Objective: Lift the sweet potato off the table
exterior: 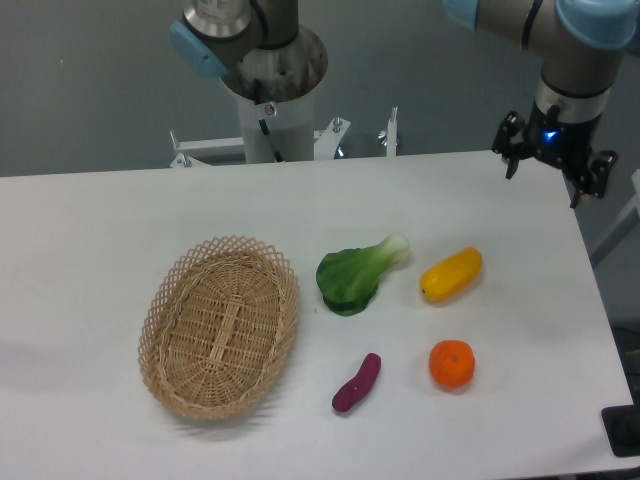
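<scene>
The sweet potato (357,383) is a slender dark purple tuber lying on the white table (90,230) near its front edge, between the basket and the orange. My gripper (544,186) hangs at the table's far right corner, well above and far from the sweet potato. Its black fingers (511,165) are spread apart with nothing between them.
An oval wicker basket (219,325) sits left of the sweet potato. A green bok choy (357,274) and a yellow oblong vegetable (451,274) lie behind it. A round orange (452,363) rests to its right. The arm's white base (270,110) stands behind the table.
</scene>
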Controlling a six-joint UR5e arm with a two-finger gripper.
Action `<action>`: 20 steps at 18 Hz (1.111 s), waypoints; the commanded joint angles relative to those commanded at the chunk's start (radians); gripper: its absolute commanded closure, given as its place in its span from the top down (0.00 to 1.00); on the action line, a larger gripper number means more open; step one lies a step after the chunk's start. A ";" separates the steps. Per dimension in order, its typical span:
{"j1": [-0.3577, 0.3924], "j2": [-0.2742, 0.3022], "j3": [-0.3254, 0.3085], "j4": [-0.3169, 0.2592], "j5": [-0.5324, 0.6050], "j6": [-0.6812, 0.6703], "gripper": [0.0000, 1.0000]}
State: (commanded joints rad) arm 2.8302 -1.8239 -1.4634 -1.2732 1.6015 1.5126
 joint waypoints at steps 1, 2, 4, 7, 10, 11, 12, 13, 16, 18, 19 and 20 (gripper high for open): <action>0.000 0.000 -0.003 0.000 -0.002 0.000 1.00; 0.000 0.000 -0.005 0.000 -0.003 -0.005 1.00; 0.000 0.000 -0.002 -0.002 -0.006 -0.006 1.00; 0.000 0.000 -0.002 -0.002 -0.006 -0.006 1.00; 0.000 0.000 -0.002 -0.002 -0.006 -0.008 1.00; 0.000 0.000 -0.003 -0.002 -0.006 -0.008 1.00; -0.002 -0.002 -0.003 -0.002 -0.006 -0.009 1.00; -0.002 -0.003 -0.003 -0.002 -0.006 -0.014 1.00; -0.005 -0.006 -0.018 -0.002 -0.006 -0.032 1.00; -0.017 -0.009 -0.031 0.005 -0.006 -0.052 1.00; -0.028 -0.015 -0.035 0.008 -0.006 -0.075 1.00; -0.044 -0.021 -0.041 0.009 -0.006 -0.096 1.00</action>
State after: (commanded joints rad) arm 2.7859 -1.8453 -1.5048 -1.2640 1.5953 1.4161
